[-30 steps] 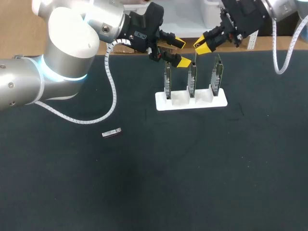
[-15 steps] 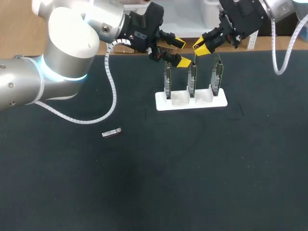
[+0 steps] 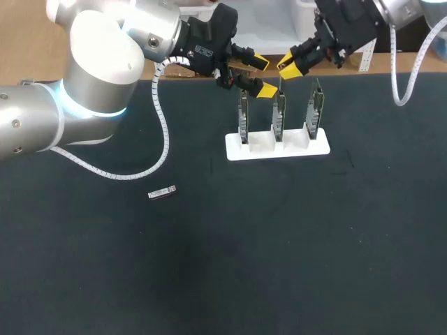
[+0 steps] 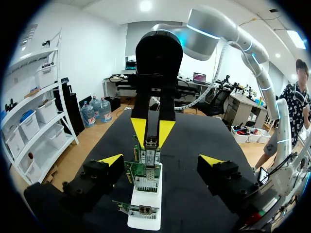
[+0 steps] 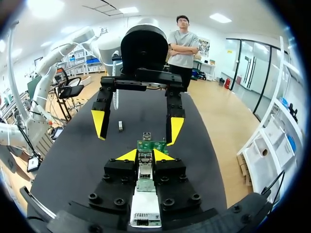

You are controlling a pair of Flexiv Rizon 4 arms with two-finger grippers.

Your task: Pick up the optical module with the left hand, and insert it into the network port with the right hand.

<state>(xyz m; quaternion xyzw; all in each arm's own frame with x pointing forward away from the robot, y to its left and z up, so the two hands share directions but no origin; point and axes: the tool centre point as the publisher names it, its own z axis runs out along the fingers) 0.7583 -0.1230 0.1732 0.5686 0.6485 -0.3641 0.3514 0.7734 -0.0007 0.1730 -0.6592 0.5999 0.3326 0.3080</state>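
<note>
Dark counter [image 3: 279, 265], module [image 3: 162, 192] lying flat on it, alone, well left of the rest. Left gripper [image 3: 262, 75] hovers over the leftmost of three upright cards [image 3: 279, 115], jaws released wide, nothing in them. Cards stand in a white holder [image 3: 277, 148]. Right gripper [image 3: 288, 67] hangs above the middle and right cards; its jaws are nearly shut.

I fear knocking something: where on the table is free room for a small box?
Bare: the wide half of the table past the optical module and the white holder, away from the arms, and the strip right of the holder. Crowded: the edge where left gripper and right gripper hang by the cards.
</note>
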